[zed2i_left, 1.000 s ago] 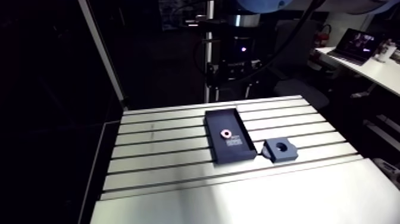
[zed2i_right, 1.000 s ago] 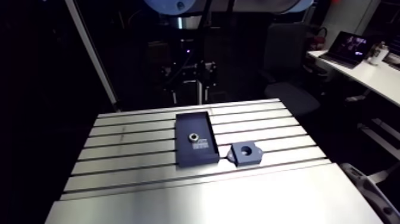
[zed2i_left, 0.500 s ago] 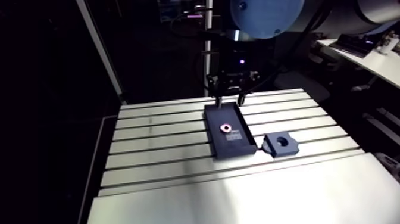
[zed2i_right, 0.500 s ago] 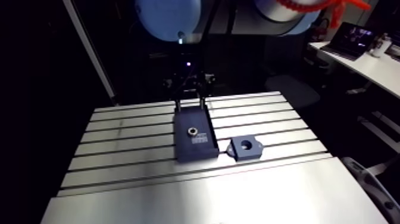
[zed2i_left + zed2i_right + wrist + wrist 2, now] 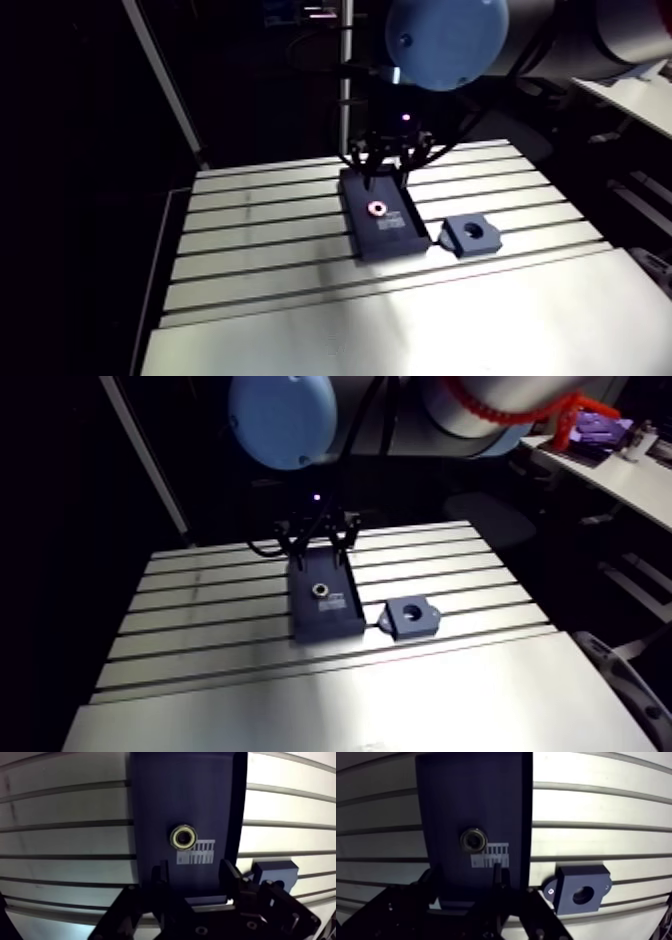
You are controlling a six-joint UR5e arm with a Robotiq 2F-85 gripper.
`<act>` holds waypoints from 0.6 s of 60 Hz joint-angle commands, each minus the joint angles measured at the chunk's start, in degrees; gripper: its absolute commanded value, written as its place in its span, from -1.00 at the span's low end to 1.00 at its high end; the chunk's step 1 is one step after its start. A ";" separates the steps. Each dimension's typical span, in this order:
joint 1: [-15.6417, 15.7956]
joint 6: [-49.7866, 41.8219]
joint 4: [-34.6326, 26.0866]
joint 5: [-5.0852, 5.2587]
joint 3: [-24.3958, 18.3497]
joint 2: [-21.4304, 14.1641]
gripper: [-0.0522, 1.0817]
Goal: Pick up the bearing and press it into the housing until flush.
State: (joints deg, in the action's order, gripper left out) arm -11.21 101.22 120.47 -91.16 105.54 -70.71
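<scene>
A small ring-shaped bearing (image 5: 183, 837) lies flat in a dark blue tray (image 5: 150, 802), beside a white printed label. My gripper (image 5: 194, 877) hangs over the tray, open, with nothing between its fingers (image 5: 227, 874). The bearing lies just ahead of the fingertips. In the arm view the gripper (image 5: 385, 175) hovers above the tray's far end, with the bearing (image 5: 378, 208) a little nearer the camera. The dark housing block (image 5: 582, 889) with its round bore sits on the table just beside the tray's near right corner.
The slotted aluminium table (image 5: 260, 230) stretches to both sides of the tray. Its front part is a smooth plate (image 5: 400, 330). A slanted frame post (image 5: 165, 85) stands off the table's back left corner.
The gripper has come down from high behind the table to just above the tray's far end. The arm view shifted with the arm. Bearing, tray and housing have stayed put.
</scene>
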 commanded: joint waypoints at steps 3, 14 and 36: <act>-0.04 0.00 1.39 -0.10 1.01 1.13 -0.23; -0.04 -0.02 2.01 -0.02 1.28 1.48 -0.24; 0.05 0.07 5.07 -0.01 2.42 1.77 -0.23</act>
State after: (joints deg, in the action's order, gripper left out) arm -11.18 101.28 124.79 -91.07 107.48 -69.02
